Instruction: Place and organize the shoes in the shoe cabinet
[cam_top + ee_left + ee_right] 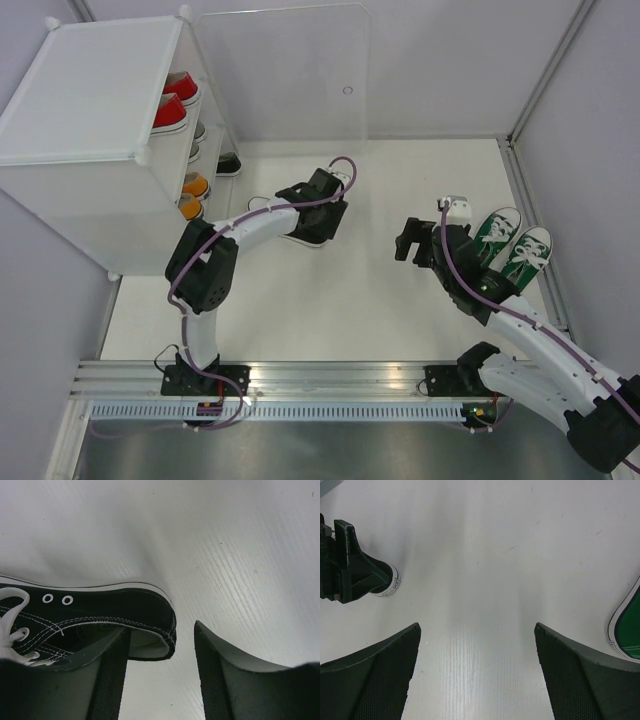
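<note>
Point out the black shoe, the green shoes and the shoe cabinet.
black shoe (115,606), left wrist view, canvas side.
green shoes (497,235), top external view, one shoe's laces.
shoe cabinet (85,90), top external view, top panel.

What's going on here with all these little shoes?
Two robot arms are tidying small sneakers into the white cabinet, which already holds a red pair and an orange pair. The left arm's fingers straddle the heel of a black sneaker on the table, one over its opening, the other behind it, not yet pinching. The right arm's fingers hang wide open over bare table beside the green pair.
</note>
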### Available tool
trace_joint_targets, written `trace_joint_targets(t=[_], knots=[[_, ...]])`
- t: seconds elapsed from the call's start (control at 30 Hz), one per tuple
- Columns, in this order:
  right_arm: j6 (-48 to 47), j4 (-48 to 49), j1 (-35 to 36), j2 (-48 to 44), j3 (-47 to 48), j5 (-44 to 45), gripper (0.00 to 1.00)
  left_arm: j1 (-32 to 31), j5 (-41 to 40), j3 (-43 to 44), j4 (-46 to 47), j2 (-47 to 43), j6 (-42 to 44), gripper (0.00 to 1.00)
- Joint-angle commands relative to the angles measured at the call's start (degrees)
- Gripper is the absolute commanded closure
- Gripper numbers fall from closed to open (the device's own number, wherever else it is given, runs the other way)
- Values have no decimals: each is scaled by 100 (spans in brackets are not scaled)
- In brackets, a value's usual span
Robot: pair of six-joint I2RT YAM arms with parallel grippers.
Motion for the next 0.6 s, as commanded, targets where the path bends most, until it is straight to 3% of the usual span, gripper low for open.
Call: trace_joint_targets(t=[0.0, 0.13, 0.27, 0.33, 0.53, 0.57], knots=[[3, 374, 12, 58, -130, 61, 2, -43, -46, 85, 7, 58, -141, 42], [3, 444, 12, 85, -218, 61, 2, -43, -247, 146, -2, 260, -229, 44], [-6, 506, 21, 102, -271, 61, 2, -34, -792, 225, -2, 541, -466, 60], [-24, 532, 47, 111, -297, 61, 2, 0, -942, 252, -11, 620, -519, 64], [-50, 533, 108, 93, -297, 140, 2, 203, -828, 401, 7, 507, -46, 81], [-59, 524, 117, 102, -297, 149, 2, 246, -802, 436, 7, 463, 86, 89]])
